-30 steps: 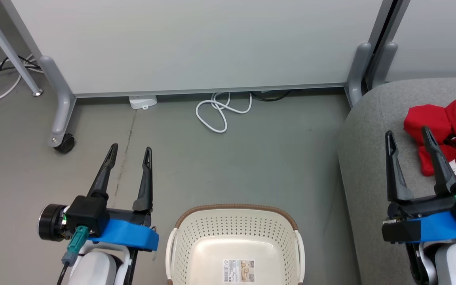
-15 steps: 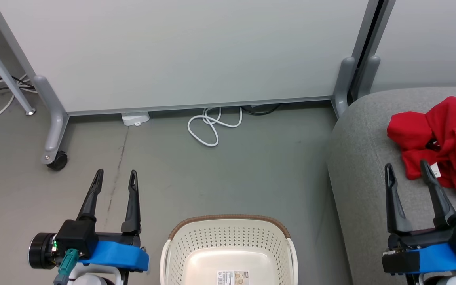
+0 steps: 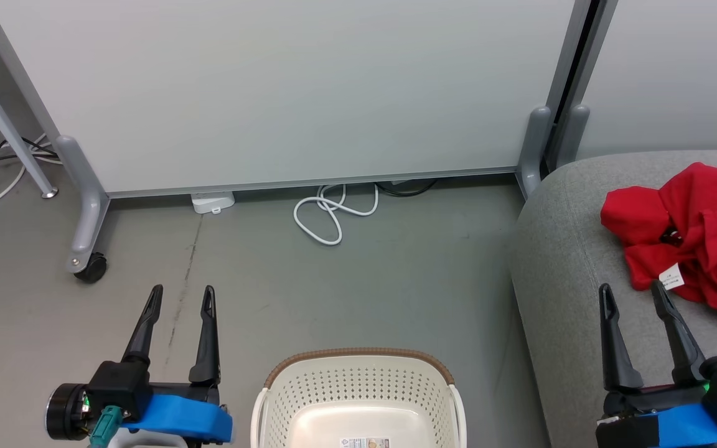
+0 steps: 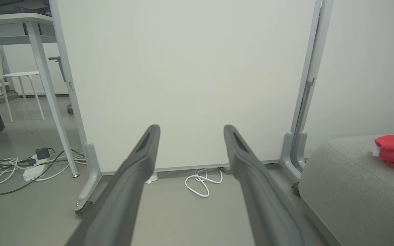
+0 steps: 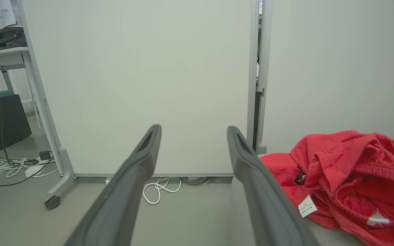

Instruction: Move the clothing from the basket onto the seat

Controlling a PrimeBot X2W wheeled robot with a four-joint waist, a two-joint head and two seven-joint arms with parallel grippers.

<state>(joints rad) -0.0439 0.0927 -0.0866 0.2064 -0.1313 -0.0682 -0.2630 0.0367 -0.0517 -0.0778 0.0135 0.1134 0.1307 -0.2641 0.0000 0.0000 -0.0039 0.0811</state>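
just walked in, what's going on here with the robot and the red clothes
The red clothing lies heaped on the grey seat, and the part of the basket in view holds nothing, so the move looks done. The left gripper hangs open over the floor beside the basket; the right gripper, also open, is over the seat's edge near the clothing, holding nothing.

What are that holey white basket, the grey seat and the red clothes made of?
The basket looks like smooth moulded plastic: even holes, slight sheen; its brown rim looks woven, perhaps imitation. The seat seems covered in matte, finely textured cloth. The clothing looks woven: smooth surface, puckered seams, limp folds, possibly cotton.
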